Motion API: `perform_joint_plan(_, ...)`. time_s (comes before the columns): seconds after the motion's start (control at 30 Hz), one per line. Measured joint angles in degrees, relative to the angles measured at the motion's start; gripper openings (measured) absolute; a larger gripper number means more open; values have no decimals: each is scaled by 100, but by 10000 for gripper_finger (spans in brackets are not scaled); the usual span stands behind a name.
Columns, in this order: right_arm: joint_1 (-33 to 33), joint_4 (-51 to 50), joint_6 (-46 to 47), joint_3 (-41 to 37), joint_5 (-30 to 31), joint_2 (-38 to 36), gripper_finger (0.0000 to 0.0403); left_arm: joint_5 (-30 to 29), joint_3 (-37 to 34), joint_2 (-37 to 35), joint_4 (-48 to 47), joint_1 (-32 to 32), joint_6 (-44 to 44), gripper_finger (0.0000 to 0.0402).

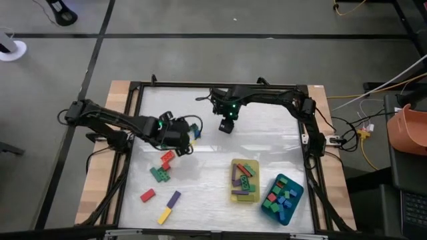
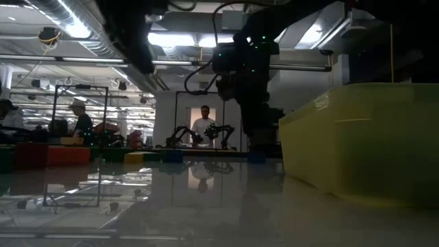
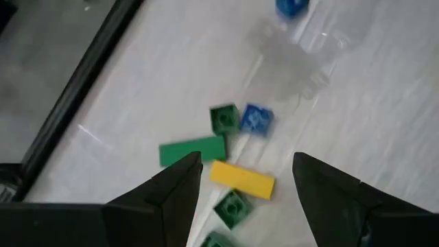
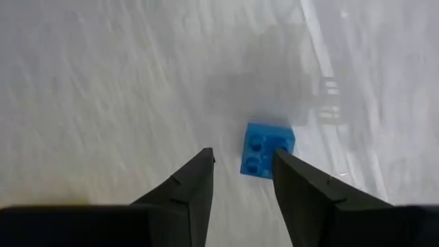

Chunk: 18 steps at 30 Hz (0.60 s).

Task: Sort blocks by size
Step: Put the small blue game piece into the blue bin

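My right gripper (image 1: 227, 127) hangs open over the far middle of the table, and a small blue block (image 4: 267, 149) lies flat on the table just below and beyond its fingertips (image 4: 243, 159), apart from them. My left gripper (image 1: 183, 141) is open above a cluster of blocks: a yellow long block (image 3: 241, 180), a green long one (image 3: 192, 149), small green ones (image 3: 224, 118) and a small blue one (image 3: 256, 118), all flat on the table. More blocks (image 1: 163, 160) lie toward the near left.
A yellow tray (image 1: 233, 193) with several long blocks and a teal tray (image 1: 297, 193) with several small blocks stand at the near right. Red (image 1: 147, 195), purple (image 1: 173, 198) and yellow (image 1: 164, 215) blocks lie near the front left. A black frame (image 1: 137, 120) borders the table.
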Motion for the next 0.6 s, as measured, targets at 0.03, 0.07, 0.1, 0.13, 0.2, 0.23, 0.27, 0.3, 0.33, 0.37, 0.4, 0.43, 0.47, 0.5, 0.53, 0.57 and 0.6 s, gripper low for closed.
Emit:
perform_joint_plan(0.03,14,11,16,0,97,5,149,-1,-156,-30,109,-54,-31,219)
perform_joint_plan(0.07,44,-5,16,1,200,5,149,-2,-286,-37,203,-103,-67,219)
perform_joint_plan(0.1,74,-37,20,6,305,5,150,1,-410,-40,321,-147,-110,219)
perform_joint_plan(0.13,80,-32,24,0,440,5,150,10,-524,-39,411,-192,-118,219)
perform_joint_plan(0.2,141,22,99,-76,721,3,150,11,-747,-37,563,-256,-115,219)
perform_joint_plan(0.23,156,45,186,-118,878,3,150,11,-851,-37,689,-287,-94,219)
perform_joint_plan(0.27,190,43,272,-143,996,3,150,11,-941,-37,782,-309,-68,219)
perform_joint_plan(0.3,213,51,289,-166,1062,3,150,11,-1014,-37,819,-331,-51,219)
perform_joint_plan(0.33,221,71,286,-191,1116,-1,150,11,-1068,-37,838,-355,-49,219)
perform_joint_plan(0.37,221,44,289,-196,1135,-2,150,9,-1123,-37,897,-366,-47,219)
perform_joint_plan(0.4,221,23,304,-199,1134,-2,150,10,-1184,-37,985,-385,-40,219)
perform_joint_plan(0.43,221,29,342,-199,1119,-2,150,13,-1223,-37,990,-385,-15,219)
perform_joint_plan(0.47,221,49,399,-199,1107,-4,150,14,-1263,-37,985,-385,-6,219)
perform_joint_plan(0.5,221,64,424,-199,1095,-6,150,13,-1286,-37,981,-384,-5,219)
perform_joint_plan(0.53,221,74,426,-199,1095,-6,150,11,-1295,-37,979,-383,-13,219)
perform_joint_plan(0.57,219,78,426,-199,1093,-6,150,11,-1297,-37,977,-382,-25,219)
perform_joint_plan(0.6,219,93,426,-199,1093,-6,150,11,-1298,-37,981,-379,-23,219)
